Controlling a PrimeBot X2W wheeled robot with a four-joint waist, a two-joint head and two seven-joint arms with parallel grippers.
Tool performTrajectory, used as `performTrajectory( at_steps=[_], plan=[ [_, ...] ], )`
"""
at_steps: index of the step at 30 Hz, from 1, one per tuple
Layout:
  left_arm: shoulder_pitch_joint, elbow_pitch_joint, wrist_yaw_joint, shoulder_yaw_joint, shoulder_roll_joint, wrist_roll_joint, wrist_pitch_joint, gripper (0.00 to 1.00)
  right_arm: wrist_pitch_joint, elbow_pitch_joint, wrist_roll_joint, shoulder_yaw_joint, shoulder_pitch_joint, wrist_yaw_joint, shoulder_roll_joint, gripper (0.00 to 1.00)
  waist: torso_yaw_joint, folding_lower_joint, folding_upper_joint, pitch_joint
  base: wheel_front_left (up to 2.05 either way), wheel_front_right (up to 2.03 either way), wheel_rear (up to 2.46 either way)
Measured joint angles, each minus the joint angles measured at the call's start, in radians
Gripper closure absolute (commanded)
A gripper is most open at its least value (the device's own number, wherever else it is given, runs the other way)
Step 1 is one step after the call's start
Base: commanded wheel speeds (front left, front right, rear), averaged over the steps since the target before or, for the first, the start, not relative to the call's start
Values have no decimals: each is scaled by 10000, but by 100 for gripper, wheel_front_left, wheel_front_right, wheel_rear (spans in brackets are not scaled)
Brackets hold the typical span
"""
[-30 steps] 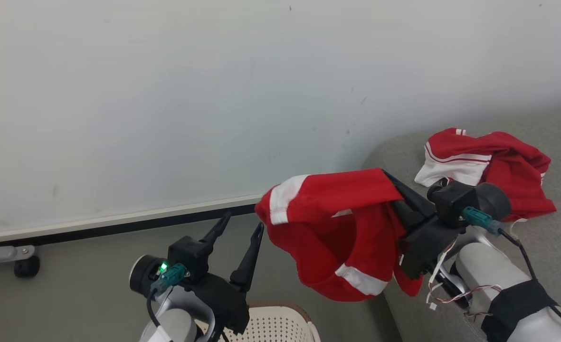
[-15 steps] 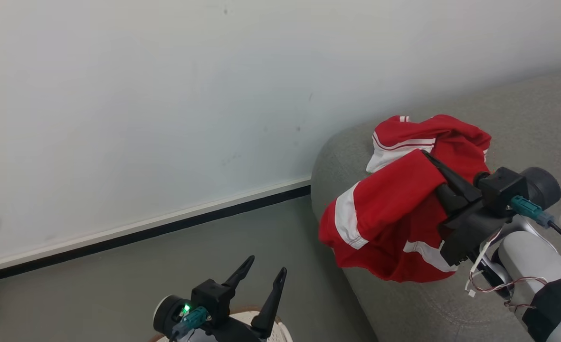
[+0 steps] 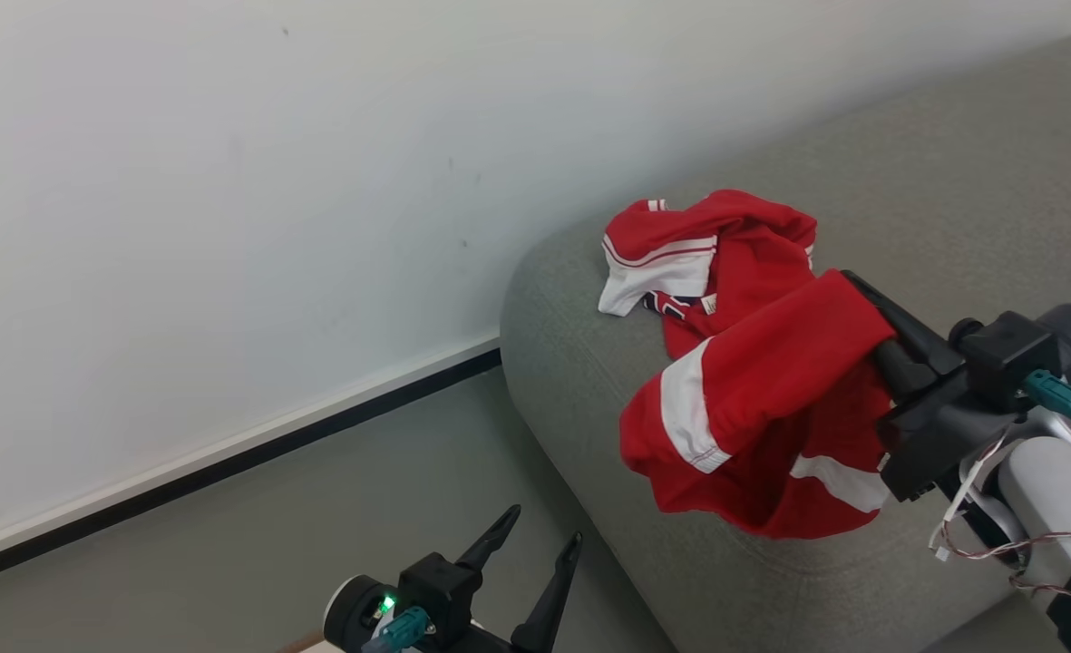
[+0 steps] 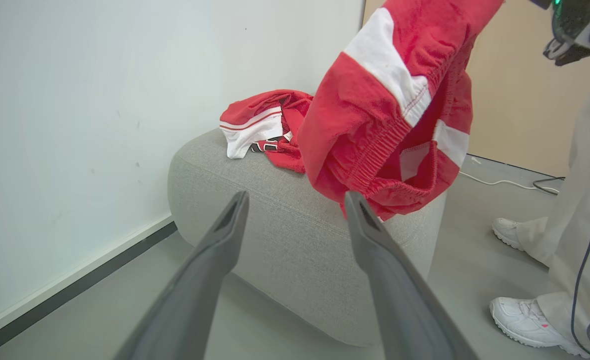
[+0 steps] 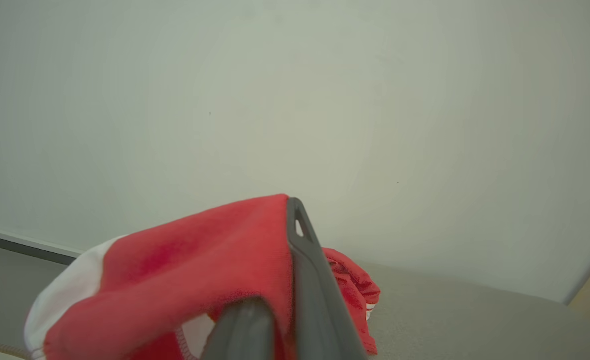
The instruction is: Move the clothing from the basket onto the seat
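The seat (image 3: 952,181) bears one red garment (image 3: 725,236) near its wall-side corner. The second garment (image 3: 771,390) hangs above the seat's front edge, pinched in the closed right gripper (image 3: 861,295); it should go well inboard before release. The left gripper (image 3: 544,523), beside the seat, gapes empty.

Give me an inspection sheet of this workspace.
Surface: grey seat, bearing one garment.
Job's things: lettered red garment crumpled on seat near the wall; second red garment hanging from right hand over seat's edge.
Clutter: nothing seen.
Hands: right hand shut on second red garment; left hand open, holding nothing.
Cables: loose wires at right wrist; white cable on floor.
Surroundings: white wall, grey floor, a person's white shoes beside seat.
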Motion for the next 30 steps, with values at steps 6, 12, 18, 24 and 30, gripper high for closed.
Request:
performTrajectory(
  at_steps=[6,12,18,24,30],
  plan=[
    [-60,-46,-2,-295,-40,40,-2,0,165,-370,113,-357,220,-247,-483,100,-295,1,0,292,0,0,0],
    [-158,-102,-2,-439,-40,98,-2,0,355,-397,176,-648,178,-336,-805,100,-232,1,0,641,0,0,0],
    [-174,-357,6,-506,-35,190,-75,0,525,-295,546,-1120,-503,-337,-838,100,-50,0,0,1065,0,0,0],
    [-362,-855,8,-552,290,516,-17,0,713,236,709,-1770,-1764,-349,-1229,100,133,1,0,1715,0,0,0],
    [-684,-1465,12,-520,727,761,117,0,869,1001,800,-2207,-2902,-435,-1335,100,367,2,1,2498,0,0,0]
  ],
)
